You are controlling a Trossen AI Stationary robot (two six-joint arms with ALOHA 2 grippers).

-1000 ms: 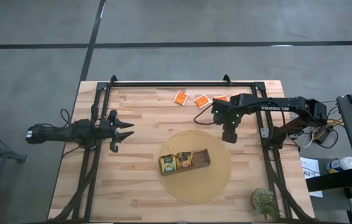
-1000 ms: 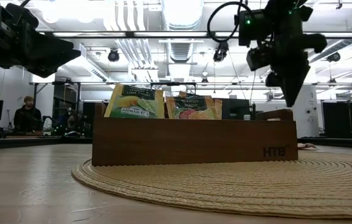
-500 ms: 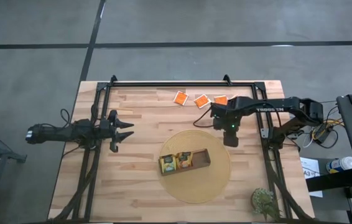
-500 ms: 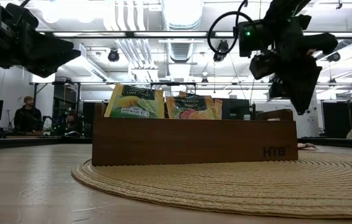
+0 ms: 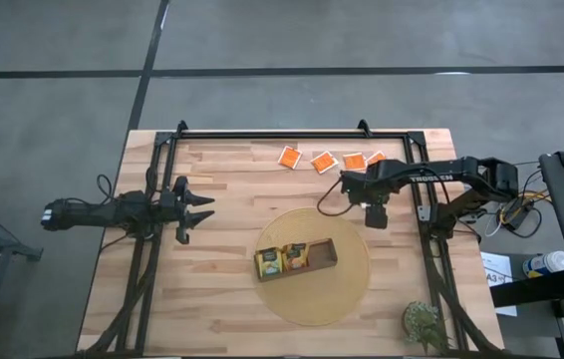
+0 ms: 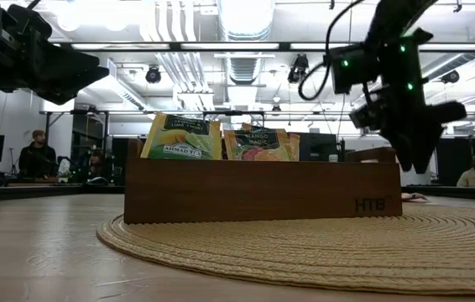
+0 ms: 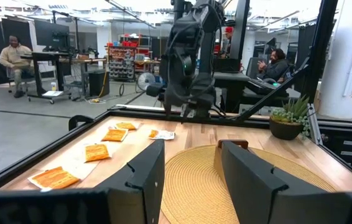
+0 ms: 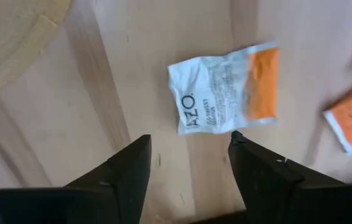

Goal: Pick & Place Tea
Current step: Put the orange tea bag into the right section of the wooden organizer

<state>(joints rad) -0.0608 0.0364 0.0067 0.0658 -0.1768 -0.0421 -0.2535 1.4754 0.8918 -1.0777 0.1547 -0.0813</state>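
Observation:
A wooden tray (image 5: 297, 257) stands on a round woven mat (image 5: 312, 299). A green-and-yellow sachet (image 6: 181, 138) and a yellow-orange one (image 6: 261, 144) stand upright in it. Several orange tea sachets (image 5: 324, 161) lie flat on the table near its far edge. A white-and-orange sachet (image 8: 226, 87) lies flat just beyond my right gripper's (image 8: 188, 149) fingertips. That gripper (image 5: 375, 217) hangs open above the table, right of the mat, pointing down and holding nothing. My left gripper (image 5: 202, 208) waits open and level at the table's left.
A small potted plant (image 5: 422, 321) stands at the near right corner. Black frame rails (image 5: 262, 135) run along the table's far, left and right sides. People sit in the room beyond the table.
My right gripper has sunk toward the table, shifted a little toward the right edge and tipped to point down. In the low view its fingers met in a point a second ago; now they stand apart.

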